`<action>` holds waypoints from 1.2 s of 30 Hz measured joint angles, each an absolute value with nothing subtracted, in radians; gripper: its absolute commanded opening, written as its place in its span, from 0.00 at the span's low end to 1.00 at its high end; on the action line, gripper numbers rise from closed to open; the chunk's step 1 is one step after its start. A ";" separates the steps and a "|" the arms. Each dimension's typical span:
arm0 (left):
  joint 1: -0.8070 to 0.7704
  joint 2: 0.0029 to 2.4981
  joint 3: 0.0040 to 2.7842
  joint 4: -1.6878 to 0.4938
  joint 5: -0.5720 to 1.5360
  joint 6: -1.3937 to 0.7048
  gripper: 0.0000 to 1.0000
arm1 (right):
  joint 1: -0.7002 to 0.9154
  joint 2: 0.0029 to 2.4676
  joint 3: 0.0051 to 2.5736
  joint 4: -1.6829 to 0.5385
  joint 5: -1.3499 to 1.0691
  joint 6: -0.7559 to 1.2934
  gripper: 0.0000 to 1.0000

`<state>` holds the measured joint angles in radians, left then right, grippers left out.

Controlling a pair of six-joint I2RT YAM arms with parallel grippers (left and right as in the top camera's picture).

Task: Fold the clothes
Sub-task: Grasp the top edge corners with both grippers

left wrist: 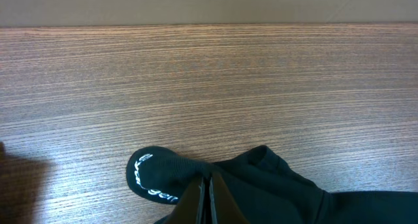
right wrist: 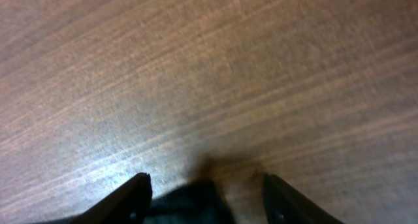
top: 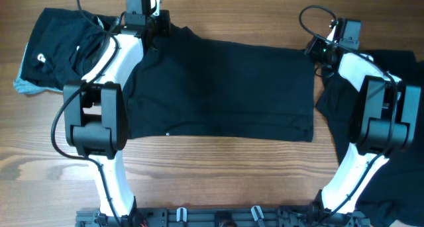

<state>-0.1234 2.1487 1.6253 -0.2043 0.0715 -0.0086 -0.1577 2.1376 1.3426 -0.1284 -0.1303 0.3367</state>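
Black T-shirt (top: pixel 218 88) spread flat, rectangular.

shirt (top: pixel 218 88) between left heap (top: pixel 56 45) and, seemingly, right heap (top: pixel 405 60)

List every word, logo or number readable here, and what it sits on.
White curved lettering on a rounded black cloth flap: blurred, not readable.
Small white logo on the bunched black garment: too small to read.
Tiny white mark on the spread black T-shirt: too small to read.
Nothing else written shows.
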 measured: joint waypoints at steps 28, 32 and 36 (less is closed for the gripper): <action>-0.124 2.113 1.625 -0.270 0.033 -0.009 0.04 | -0.188 1.993 1.343 -0.331 -0.262 0.290 0.04; -0.125 2.089 1.625 -0.309 0.006 -0.009 0.04 | -0.188 1.931 1.343 -0.371 -0.262 0.290 0.04; -0.125 2.089 1.625 -0.326 0.000 -0.009 0.04 | -0.188 1.931 1.342 -0.412 -0.262 0.290 0.04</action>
